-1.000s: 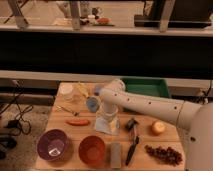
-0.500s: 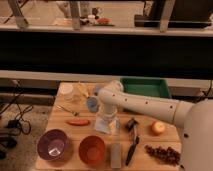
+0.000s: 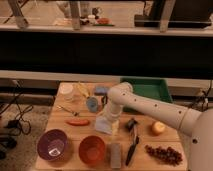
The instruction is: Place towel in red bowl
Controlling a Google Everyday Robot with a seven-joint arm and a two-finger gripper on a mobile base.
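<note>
The towel [image 3: 106,127] is a pale crumpled cloth on the wooden table [image 3: 60,125], just behind and to the right of the red bowl [image 3: 92,149]. My gripper [image 3: 107,118] points down at the end of the white arm, right on top of the towel, and the wrist hides where they meet. The red bowl stands empty at the table's front edge, a short way in front of the gripper.
A purple bowl [image 3: 53,145] stands left of the red one and a grey block [image 3: 115,154] right of it. An orange sausage-like item [image 3: 77,122], blue cup [image 3: 92,104], blue sponge [image 3: 100,90], banana [image 3: 82,89], green tray [image 3: 147,90], black brush [image 3: 132,141], orange fruit [image 3: 158,128] and grapes [image 3: 162,153] lie around.
The arm's elbow has shifted slightly; the gripper stays over the towel, which is in about the same place.
</note>
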